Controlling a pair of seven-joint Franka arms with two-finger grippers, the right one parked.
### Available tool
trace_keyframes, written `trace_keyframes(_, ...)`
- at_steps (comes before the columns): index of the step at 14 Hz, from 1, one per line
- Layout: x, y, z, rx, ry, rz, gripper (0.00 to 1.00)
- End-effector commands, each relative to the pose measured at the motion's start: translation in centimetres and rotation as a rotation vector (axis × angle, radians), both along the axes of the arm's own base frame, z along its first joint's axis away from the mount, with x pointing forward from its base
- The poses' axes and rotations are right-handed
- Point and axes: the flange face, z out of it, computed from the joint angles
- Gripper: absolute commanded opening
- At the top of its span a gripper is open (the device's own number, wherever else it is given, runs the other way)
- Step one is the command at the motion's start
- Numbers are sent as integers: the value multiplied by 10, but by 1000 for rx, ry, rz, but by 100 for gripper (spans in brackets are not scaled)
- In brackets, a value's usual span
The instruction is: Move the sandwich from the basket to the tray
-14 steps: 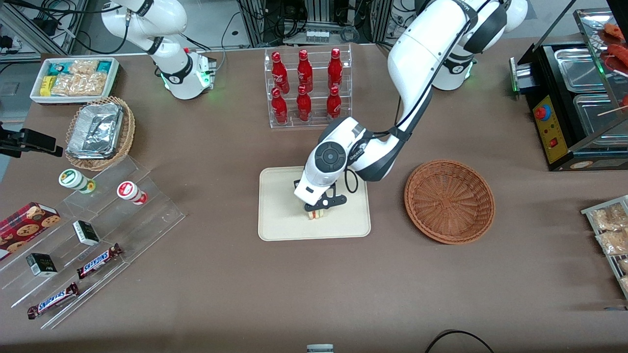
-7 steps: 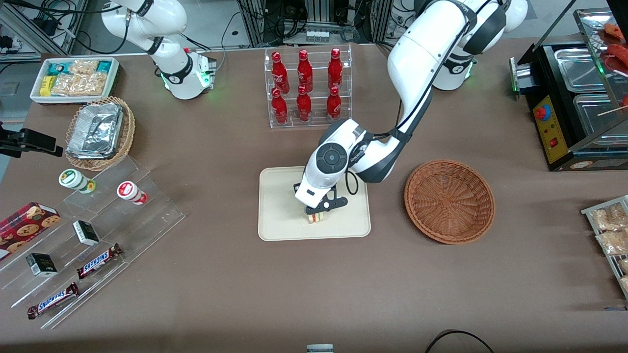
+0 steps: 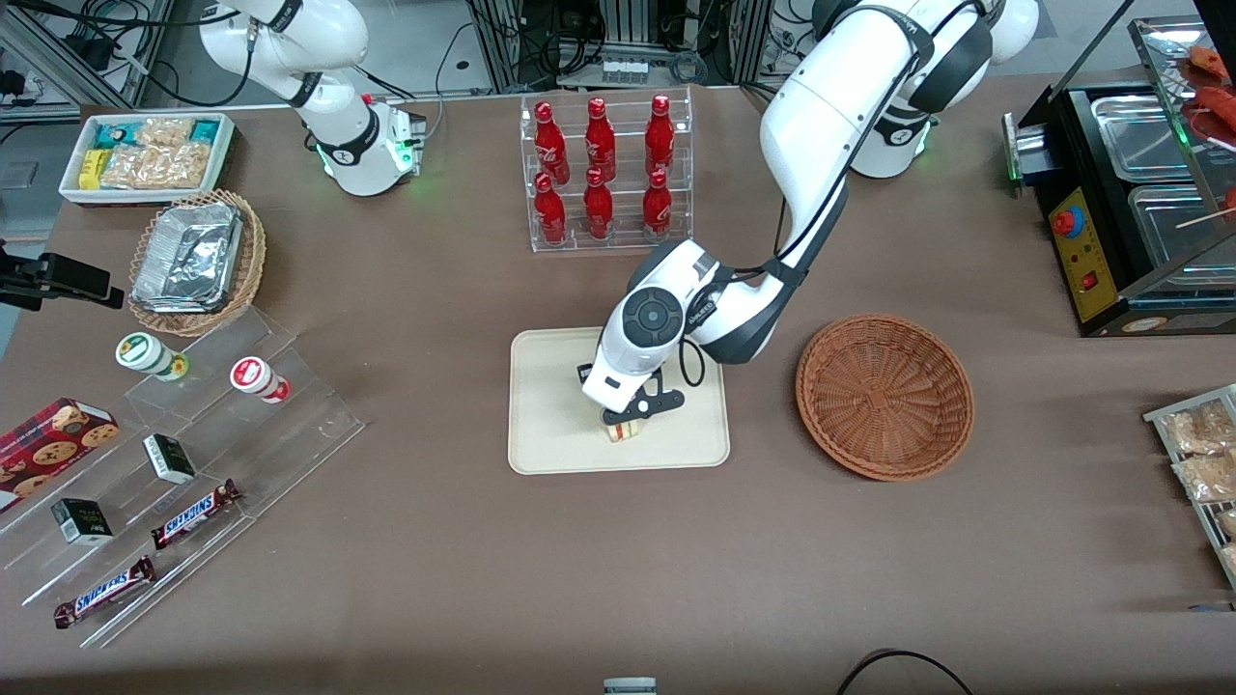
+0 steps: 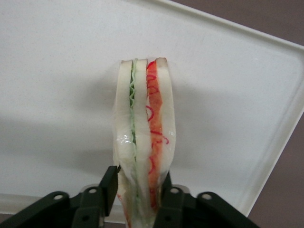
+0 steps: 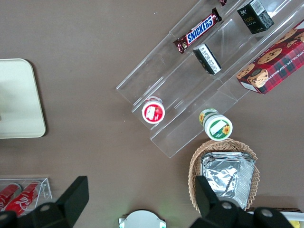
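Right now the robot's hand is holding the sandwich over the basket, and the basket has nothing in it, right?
Not quite. The hand is shut on the sandwich over the tray, not over the basket. The front view shows it, and the left wrist view shows the tray's pale surface under the sandwich. The rest is right: the basket has nothing in it.

The left arm reaches down over the tray (image 3: 550,405); its gripper (image 4: 137,190) is closed on the sandwich (image 4: 142,137).
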Motion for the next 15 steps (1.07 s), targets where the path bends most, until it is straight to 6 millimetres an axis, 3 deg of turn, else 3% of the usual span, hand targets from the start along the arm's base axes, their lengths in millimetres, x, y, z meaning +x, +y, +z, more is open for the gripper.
trace_keyframes(1, 5, -6, 14, -11, -22, 20, 100)
trace_keyframes(8, 6, 3, 114, -4, -33, -2, 100)
trace_keyframes(11, 11, 25, 165, -2, -64, -73, 100)
trace_keyframes(13, 16, 38, 180, 19, -101, -138, 100)
trace_keyframes(15, 35, 71, 186, 97, -130, -205, 100)
